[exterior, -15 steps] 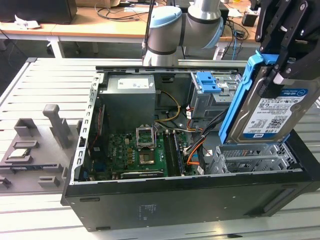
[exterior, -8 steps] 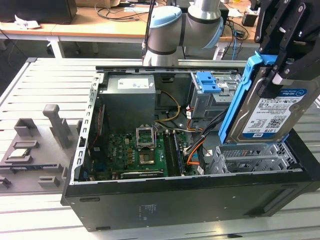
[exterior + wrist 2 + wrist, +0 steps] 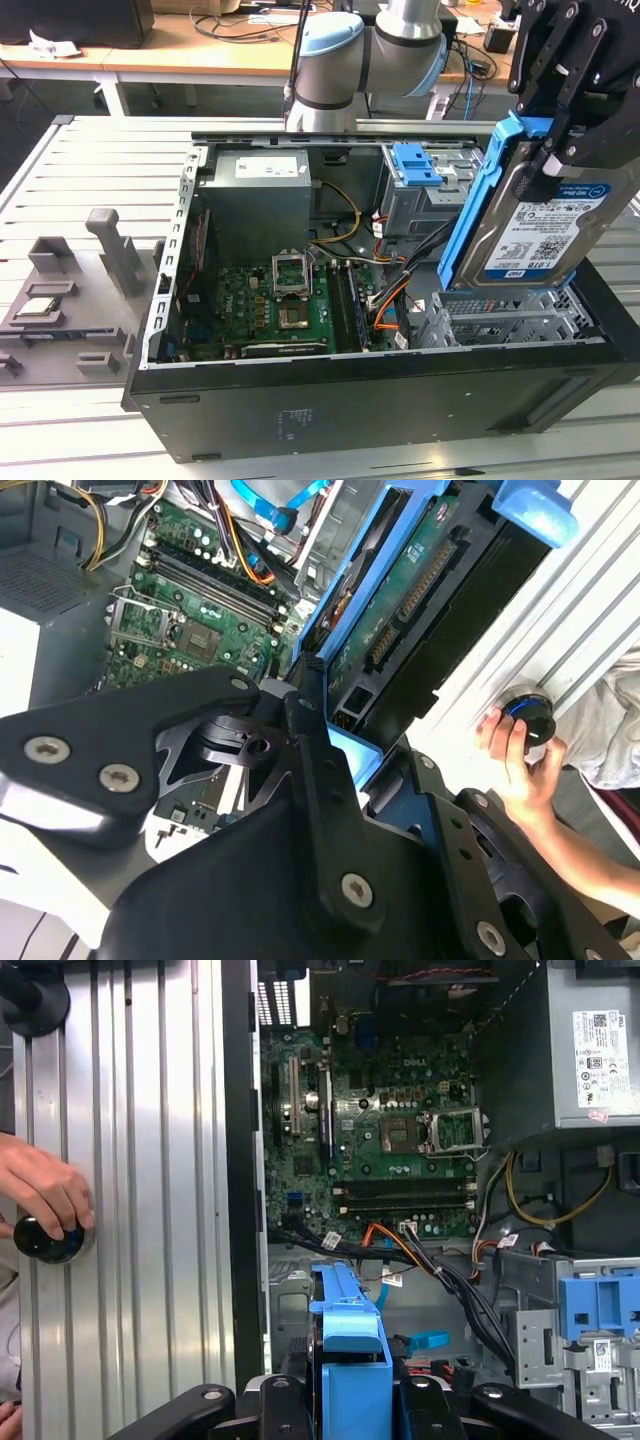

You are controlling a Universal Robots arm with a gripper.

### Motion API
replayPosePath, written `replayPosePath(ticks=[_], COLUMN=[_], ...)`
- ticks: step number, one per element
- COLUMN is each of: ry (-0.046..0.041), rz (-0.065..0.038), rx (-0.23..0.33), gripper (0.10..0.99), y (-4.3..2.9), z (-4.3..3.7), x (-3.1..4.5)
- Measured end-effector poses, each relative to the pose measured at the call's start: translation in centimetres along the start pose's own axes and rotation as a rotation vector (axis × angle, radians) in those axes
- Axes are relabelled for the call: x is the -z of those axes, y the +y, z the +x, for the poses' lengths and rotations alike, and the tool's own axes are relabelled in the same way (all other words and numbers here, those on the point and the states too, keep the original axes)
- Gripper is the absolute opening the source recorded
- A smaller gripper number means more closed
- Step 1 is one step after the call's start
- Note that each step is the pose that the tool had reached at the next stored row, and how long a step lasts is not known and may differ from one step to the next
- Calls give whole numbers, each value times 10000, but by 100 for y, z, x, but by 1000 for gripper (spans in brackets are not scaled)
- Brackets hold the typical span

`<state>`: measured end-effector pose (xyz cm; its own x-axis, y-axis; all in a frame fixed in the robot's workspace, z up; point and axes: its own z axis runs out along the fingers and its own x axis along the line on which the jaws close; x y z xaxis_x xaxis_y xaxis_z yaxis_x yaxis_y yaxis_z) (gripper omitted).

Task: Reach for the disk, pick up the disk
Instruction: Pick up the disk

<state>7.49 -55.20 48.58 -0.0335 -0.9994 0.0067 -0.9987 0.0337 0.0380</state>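
Observation:
The disk (image 3: 535, 235), a silver hard drive with a white-and-blue label and blue side rails, hangs tilted on edge above the drive cage (image 3: 500, 315) at the exterior view's right. My black gripper (image 3: 568, 160) comes down from above and is shut on its upper end. In the second wrist view the disk (image 3: 405, 605) shows its green circuit-board underside between the blue rails, running away from my gripper (image 3: 335, 735). In the first wrist view the disk's blue rail edge (image 3: 350, 1345) sticks out from between my fingers (image 3: 285, 1405).
The open black computer case (image 3: 380, 400) holds a motherboard (image 3: 270, 305), a grey power supply (image 3: 255, 195), loose cables and a blue bracket (image 3: 415, 165). A person's hand (image 3: 40, 1185) rests on a black knob on the slatted table. Grey fixtures (image 3: 115, 250) stand at the exterior view's left.

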Motion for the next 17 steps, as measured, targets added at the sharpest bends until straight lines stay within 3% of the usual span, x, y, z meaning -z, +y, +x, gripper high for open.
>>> replayPosePath(ticks=[5, 8, 17], ry=[4, 17, 25], rz=[0, -2, -2], rx=[1, 17, 20], gripper=[369, 369, 369], y=[-30, -98, -157], z=[-23, -77, -111], x=[-57, -117, -168])
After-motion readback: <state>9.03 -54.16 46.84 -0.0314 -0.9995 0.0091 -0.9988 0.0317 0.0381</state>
